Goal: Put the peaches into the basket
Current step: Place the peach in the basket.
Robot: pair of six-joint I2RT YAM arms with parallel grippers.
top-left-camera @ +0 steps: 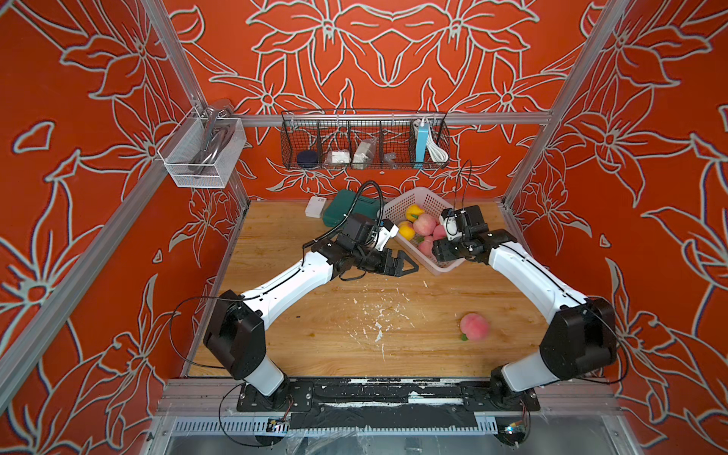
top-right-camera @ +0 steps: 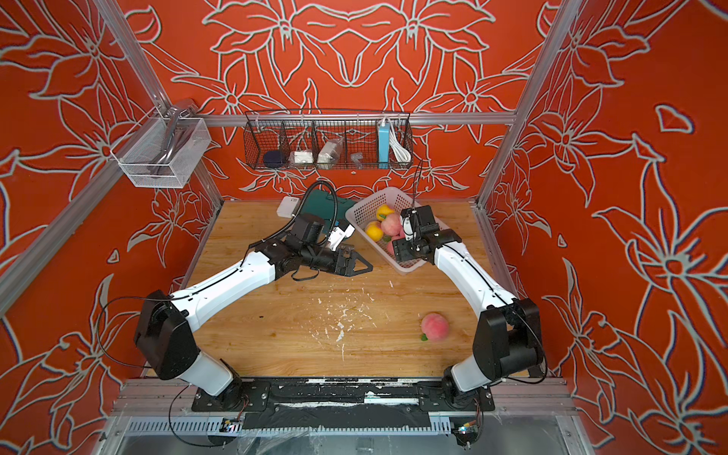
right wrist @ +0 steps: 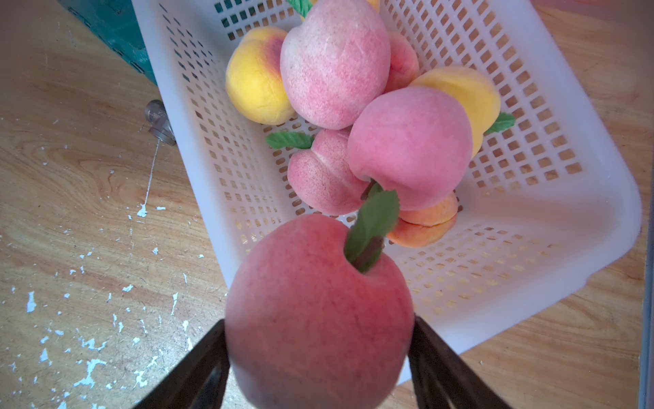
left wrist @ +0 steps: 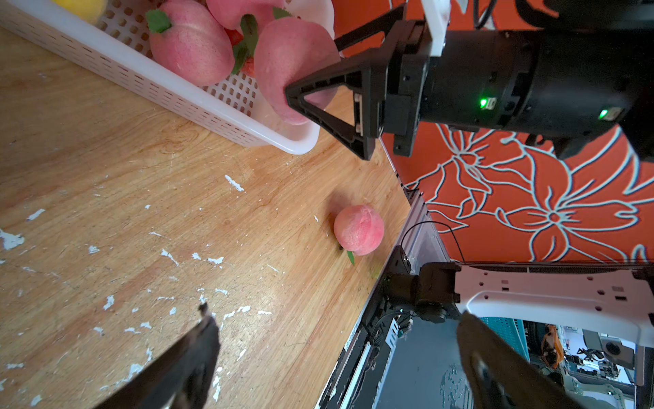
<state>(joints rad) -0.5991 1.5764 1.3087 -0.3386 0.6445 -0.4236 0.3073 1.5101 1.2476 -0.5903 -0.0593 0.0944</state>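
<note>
The basket [top-left-camera: 441, 271] sits skewed at the back right of my table [top-left-camera: 335, 346]. Its far corner is just beside the green case [top-left-camera: 348, 207] by the back wall, and its near corner points toward the middle of the board. Between my two arms the wood lies open, only flecked with white chips, and that room runs to the front rail. The right side is less free. One pink peach [top-left-camera: 474, 327] lies on the table between the chips and my right elbow, near the front rail and well apart from the basket.

My right claw [right wrist: 318, 324] is clamped on a rosy peach [right wrist: 311, 318], a finger [right wrist: 198, 375] on each side, the leaf end turned away from my wrist. In the left wrist view this rosy peach [left wrist: 283, 60] hangs over the near end of the basket, just inside the rim. I cannot tell whether it touches the plastic. Beyond it a heap of peaches [right wrist: 410, 148] fills the middle of the basket: two yellow, several pink, and one orange low on the perforated bottom.

My left claw [top-left-camera: 407, 266] hovers near the basket's left side, apart from it. Its jaws are spread wide and hold nothing. Between its fingers [left wrist: 198, 347] I see bare wood, the table's edge and, beyond the tips, the lone pink peach.
</note>
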